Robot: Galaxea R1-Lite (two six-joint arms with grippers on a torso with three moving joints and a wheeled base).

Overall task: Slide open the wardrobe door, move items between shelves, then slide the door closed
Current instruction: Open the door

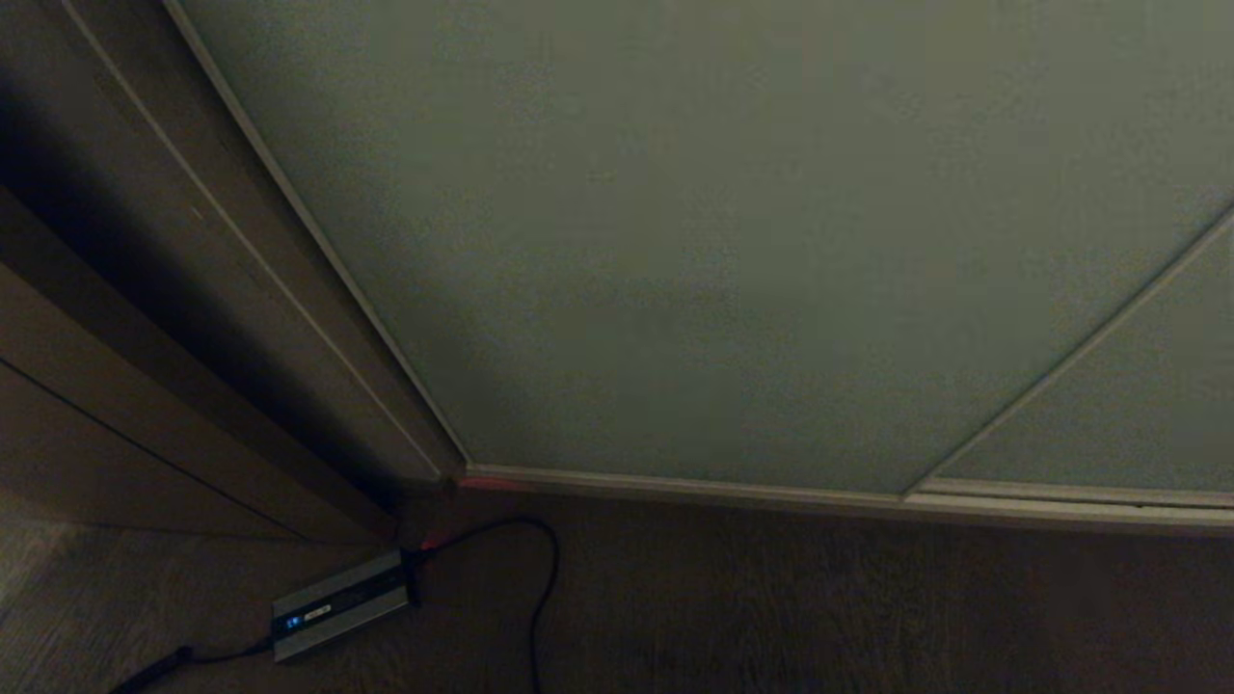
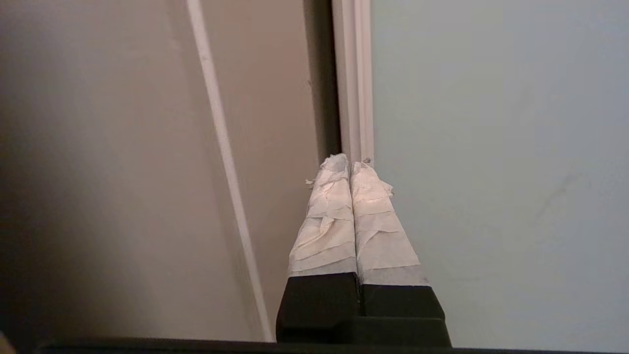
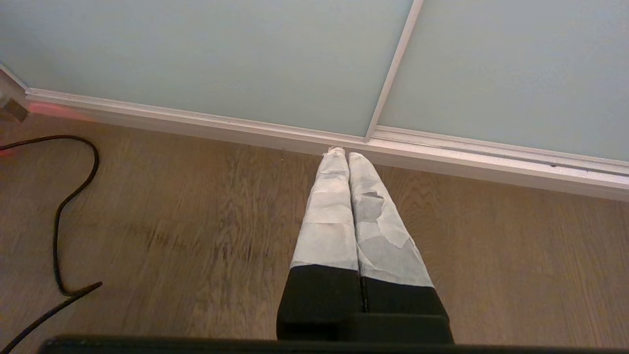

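The head camera looks steeply down along the matte pale grey-green sliding door panel [image 1: 733, 241] to its cream bottom rail and the dark wood-grain floor [image 1: 868, 607], with the brown wood side panel [image 1: 145, 289] on the left.

The left wrist camera sits behind the tape-wrapped left gripper [image 2: 350, 164] and faces the door's cream vertical edge strip [image 2: 354, 73] from close range, the fingertips right at that strip.

The right wrist camera sits behind the tape-wrapped right gripper [image 3: 344, 153], angled down at the floor, farther back.

It shares with the head view the rail, the seam between panels and the black cable [image 3: 64, 206].
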